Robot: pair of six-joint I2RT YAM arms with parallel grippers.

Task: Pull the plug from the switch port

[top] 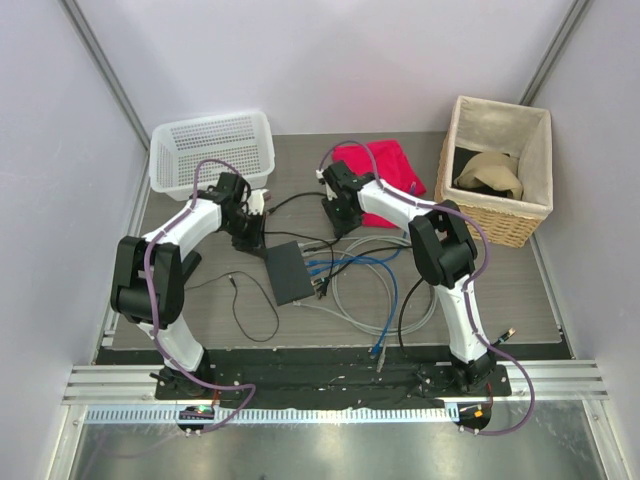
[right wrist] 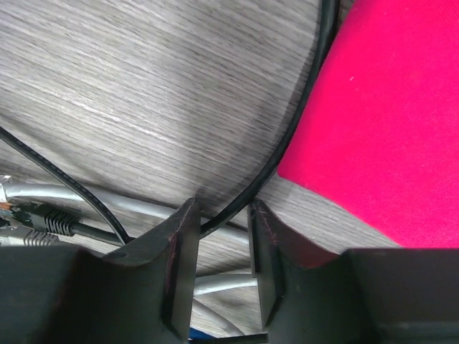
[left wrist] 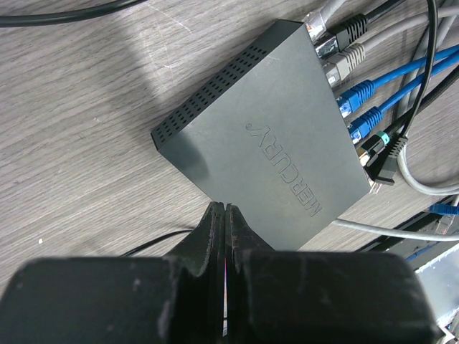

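Observation:
The black switch [top: 292,272] lies flat between the arms, marked MERCURY on top [left wrist: 272,150]. Along its right edge sit several plugs: black [left wrist: 351,30], grey [left wrist: 344,66], blue [left wrist: 356,97] and a black one with a teal band [left wrist: 378,147]. My left gripper [left wrist: 224,208] is shut and empty, just off the switch's back left corner. My right gripper [right wrist: 222,215] is open over the table beyond the switch. A thin black cable [right wrist: 287,143] runs between its fingers without being pinched. A black plug [right wrist: 51,219] shows at the left edge of the right wrist view.
A red cloth [top: 385,165] lies right beside the right gripper [top: 335,215]. A white mesh basket [top: 212,150] stands at the back left and a wicker basket [top: 500,165] at the back right. Grey and blue cables [top: 370,285] loop to the right of the switch.

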